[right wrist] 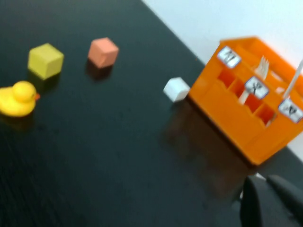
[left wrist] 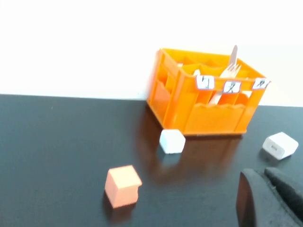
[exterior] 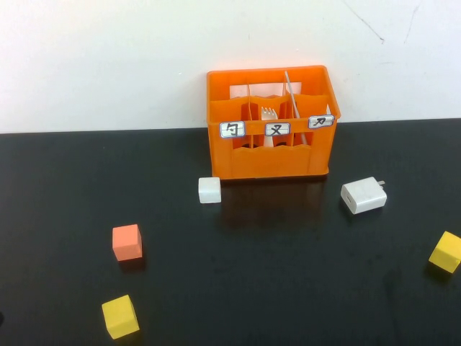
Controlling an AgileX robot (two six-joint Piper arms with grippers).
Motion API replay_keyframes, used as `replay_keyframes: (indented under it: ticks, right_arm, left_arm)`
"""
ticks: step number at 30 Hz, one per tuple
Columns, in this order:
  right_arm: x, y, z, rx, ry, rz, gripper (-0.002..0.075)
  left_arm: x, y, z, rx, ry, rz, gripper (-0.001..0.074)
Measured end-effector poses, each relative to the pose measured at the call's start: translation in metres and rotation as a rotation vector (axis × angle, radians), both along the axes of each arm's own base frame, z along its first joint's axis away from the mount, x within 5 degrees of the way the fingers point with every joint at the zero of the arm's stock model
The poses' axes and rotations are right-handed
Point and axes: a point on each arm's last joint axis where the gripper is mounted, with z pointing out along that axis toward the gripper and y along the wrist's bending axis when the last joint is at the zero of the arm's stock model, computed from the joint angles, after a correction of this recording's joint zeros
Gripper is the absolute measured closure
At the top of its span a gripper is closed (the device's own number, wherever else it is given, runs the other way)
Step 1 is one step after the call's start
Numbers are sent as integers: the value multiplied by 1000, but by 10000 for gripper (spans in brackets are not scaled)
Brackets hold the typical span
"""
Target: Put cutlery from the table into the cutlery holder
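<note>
The cutlery, a slim white plastic four-tined fork point(exterior: 269, 115) and a slim white plastic knife point(exterior: 291, 94), already stands in the bright orange slotted plastic crate point(exterior: 270, 155) at upper centre of the high view. The fork sits tines up in the middle compartment and the knife leans in the right one. No cutlery shows on the glossy black counter point(exterior: 288, 288), so the task looks finished.

Nearest the camera, at lower left, is a small yellow cube point(exterior: 119, 316); a small orange cube point(exterior: 127, 241) lies just beyond it. Another yellow cube point(exterior: 446, 251) sits at the right edge. Farther back, a white charger block point(exterior: 364, 194) lies right of centre and a small white cube point(exterior: 209, 189) rests near the crate's front left corner. A yellow rubber duck point(right wrist: 18, 98) appears only in the right wrist view.

Neither arm shows in the high view. The left hand point(left wrist: 272, 198) is a dark shape at the lower right of its wrist view; the right hand point(right wrist: 272, 203) is likewise at the lower right of its own. Both are shut and empty.

Judging by looks, both pieces are very light, thin, smooth and somewhat flexible. A gentle pinch at mid-handle across the flat faces should suit; hard squeezing could snap them.
</note>
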Motion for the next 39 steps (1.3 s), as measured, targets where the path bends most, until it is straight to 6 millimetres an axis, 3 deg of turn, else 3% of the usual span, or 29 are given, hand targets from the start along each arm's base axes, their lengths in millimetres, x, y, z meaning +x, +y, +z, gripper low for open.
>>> replay_keyframes:
  ticks: [9, 16, 26, 39]
  right_arm:
    - [-31, -35, -12, -16, 33, -177, 721]
    - [-30, -55, -17, 14, 40, -402, 721]
    - [-27, -57, -40, 5, 149, -467, 727]
    - [-29, -53, -42, 57, 204, -452, 728]
  left_arm:
    - [0, -1, 3, -13, -32, -8, 736]
    - [2, -3, -1, -23, -66, -21, 736]
    - [3, -4, -3, -19, -66, -22, 736]
    - [1, 1, -27, 58, 189, 24, 736]
